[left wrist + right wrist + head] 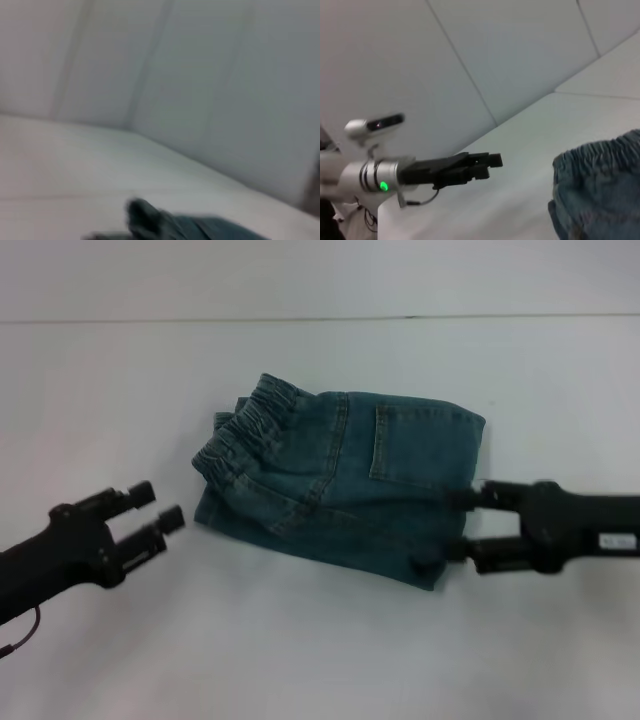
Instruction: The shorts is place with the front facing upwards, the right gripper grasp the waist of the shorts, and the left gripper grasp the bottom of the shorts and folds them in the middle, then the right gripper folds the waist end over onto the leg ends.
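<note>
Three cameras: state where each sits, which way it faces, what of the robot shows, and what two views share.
Head view: on the head, looking forward and down at the table; shows the folded shorts, the left tool open beside the waistband, and the right tool open at the shorts' opposite edge.
Left wrist view: low over the table, facing the wall; no robot part clearly shows.
Right wrist view: looks across the shorts at the left tool.
Shared: head and right wrist views both show the shorts and left tool.

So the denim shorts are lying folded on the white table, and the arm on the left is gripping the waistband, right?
Not quite. In the head view the left gripper hangs open beside the folded shorts, clear of the waistband and touching nothing. The rest holds: they lie folded on the white table.
</note>
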Available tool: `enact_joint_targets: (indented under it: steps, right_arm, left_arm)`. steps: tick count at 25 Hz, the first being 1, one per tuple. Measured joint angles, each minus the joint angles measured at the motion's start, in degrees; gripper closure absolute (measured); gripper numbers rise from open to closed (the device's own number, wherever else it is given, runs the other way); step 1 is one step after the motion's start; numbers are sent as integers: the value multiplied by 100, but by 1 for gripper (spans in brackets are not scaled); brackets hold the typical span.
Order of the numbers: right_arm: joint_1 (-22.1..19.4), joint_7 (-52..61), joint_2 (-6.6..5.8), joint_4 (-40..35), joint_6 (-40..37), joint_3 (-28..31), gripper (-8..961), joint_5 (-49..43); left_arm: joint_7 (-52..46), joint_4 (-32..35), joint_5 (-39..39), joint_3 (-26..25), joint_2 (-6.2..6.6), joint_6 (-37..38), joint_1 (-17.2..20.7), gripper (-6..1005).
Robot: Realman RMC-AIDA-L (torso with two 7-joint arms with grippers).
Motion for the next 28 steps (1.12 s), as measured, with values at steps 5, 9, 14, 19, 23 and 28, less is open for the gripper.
enact_joint_targets:
  steps: [5, 9, 14, 19, 23, 28]
  right_arm:
    - [-421, -746, 26, 108, 23, 241, 7, 0]
    - [-557, -1051, 47, 212, 70, 458, 7, 2]
    - [-581, -1178, 55, 284, 86, 513, 7, 3]
    - [-586, -1181, 55, 288, 86, 517, 6, 6]
    - [-578, -1182, 63, 291, 86, 516, 6, 7]
    - [-564, -1177, 64, 300, 85, 501, 6, 7]
  left_arm:
    - [-1026, 851, 570, 762, 37, 230, -112, 436]
    - [-1310, 1022, 729, 913, 43, 317, -231, 260]
    - [-1384, 1050, 863, 965, 96, 305, -346, 159]
    - [-1487, 1090, 924, 971, 138, 319, -420, 108]
    - [-1493, 1129, 925, 973, 138, 321, -422, 97]
    - [-1496, 1133, 925, 977, 138, 332, -424, 97]
